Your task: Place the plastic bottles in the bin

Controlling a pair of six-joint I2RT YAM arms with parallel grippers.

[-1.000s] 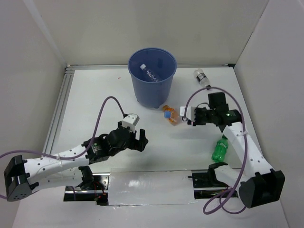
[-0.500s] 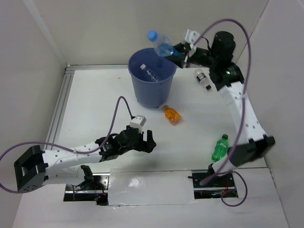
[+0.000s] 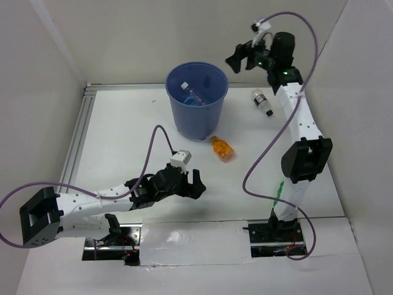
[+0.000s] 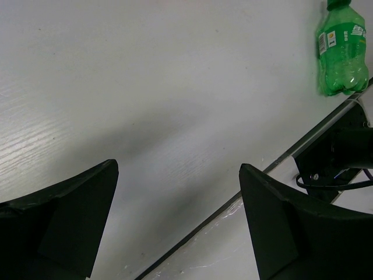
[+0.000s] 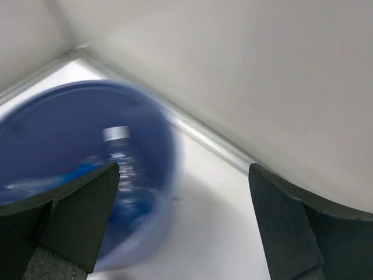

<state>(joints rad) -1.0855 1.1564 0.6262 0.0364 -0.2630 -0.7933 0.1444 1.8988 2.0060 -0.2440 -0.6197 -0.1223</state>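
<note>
Currently the left gripper (image 3: 193, 185) hovers low over the table (image 3: 123, 135), fingers wide and empty, and beyond it the blue bin (image 3: 195, 123) holds bottles (image 3: 195, 96). Just right of the bin's foot the orange bottle (image 3: 221, 149) lies flat, ahead-right of those fingers, cap toward the bin, long axis slanting, so the left arm seems nearer. Rightmost, the right gripper (image 3: 238, 58) hangs raised beside the rim, fingers spread on nothing, the dark-capped clear bottle (image 3: 262, 102) below it.
</note>
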